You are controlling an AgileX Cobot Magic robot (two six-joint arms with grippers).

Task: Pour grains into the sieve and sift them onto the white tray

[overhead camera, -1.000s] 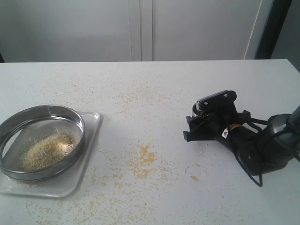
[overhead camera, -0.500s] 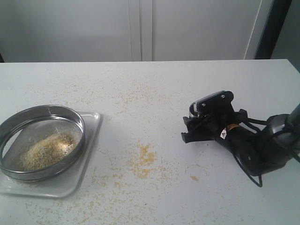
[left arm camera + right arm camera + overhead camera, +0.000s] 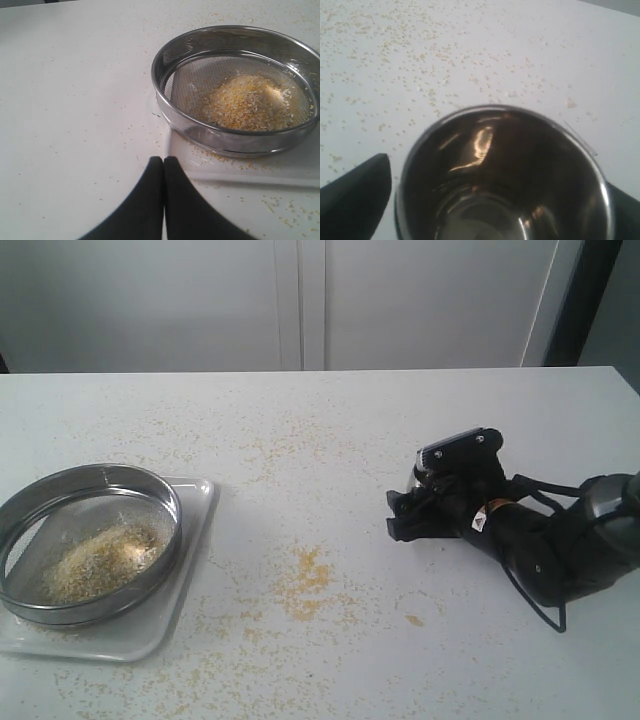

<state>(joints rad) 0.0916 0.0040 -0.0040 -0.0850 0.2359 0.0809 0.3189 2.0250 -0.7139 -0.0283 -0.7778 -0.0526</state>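
My left gripper (image 3: 163,167) pressed together, empty, just short of the sieve (image 3: 240,137) (grains (image 3: 247,102) heaped inside, white tray (image 3: 300,169) beneath), poised for sifting. Right gripper (image 3: 400,517) straddles the empty cup (image 3: 505,165); grip unclear.

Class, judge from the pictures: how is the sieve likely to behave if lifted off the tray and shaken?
The sieve looks like rigid steel, so it should probably keep its shape. Its smooth shiny wall may be slippery to grip. The grains heaped loosely on its mesh would likely shift if it tilts.
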